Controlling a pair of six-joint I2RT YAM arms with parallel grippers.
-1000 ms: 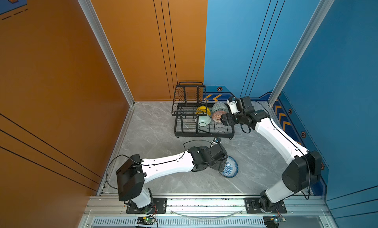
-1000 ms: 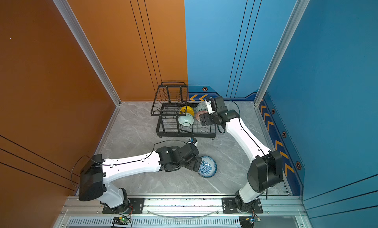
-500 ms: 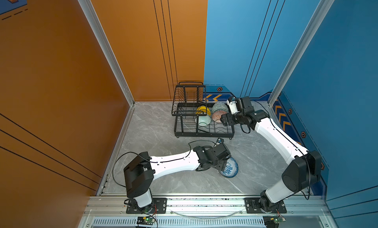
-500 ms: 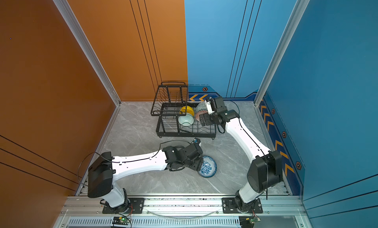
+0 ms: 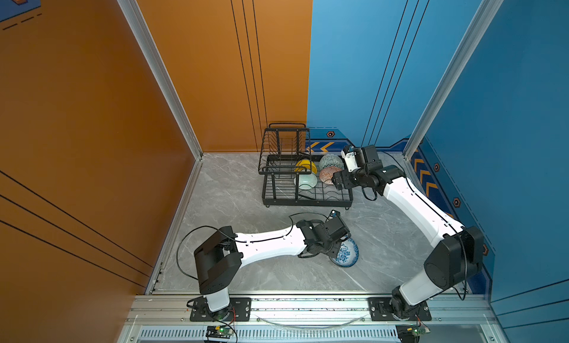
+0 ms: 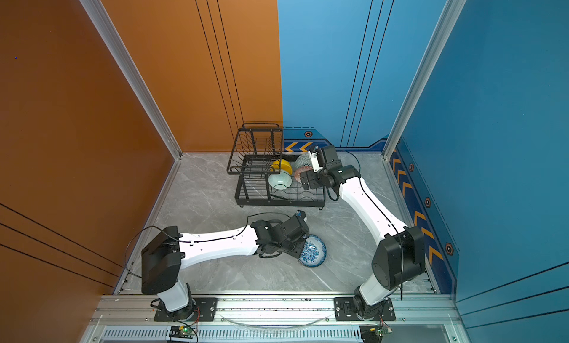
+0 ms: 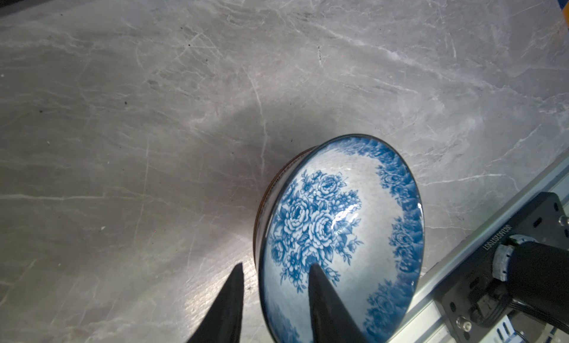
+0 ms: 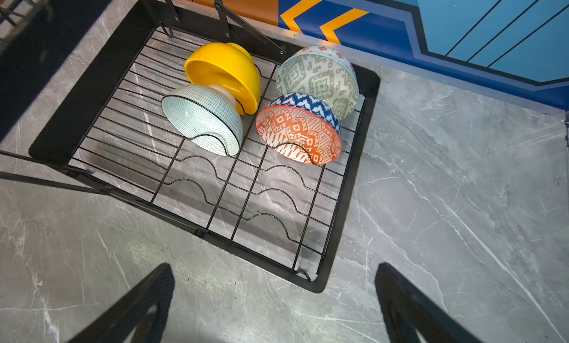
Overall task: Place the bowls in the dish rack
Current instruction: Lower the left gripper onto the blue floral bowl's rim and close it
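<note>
Your left hand [image 7: 275, 265] is narrow around the rim of the blue flowered bowl [image 7: 338, 221]: one finger inside, one outside, bowl tilted on the tabletop [image 7: 154, 110]. I cannot tell if it grips. Your right hand [image 8: 274, 264] is wide; ahead of it the rack [image 8: 351, 184] carries four bowls [image 8: 298, 132].

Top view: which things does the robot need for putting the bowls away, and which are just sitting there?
For the job: blue flowery bowl, with the left gripper astride its rim; yellow bowl, mint bowl, grey-green bowl and orange bowl, already in the dish rack.

Just there: marble tabletop, metal rail in front, orange wall, blue wall.
</note>
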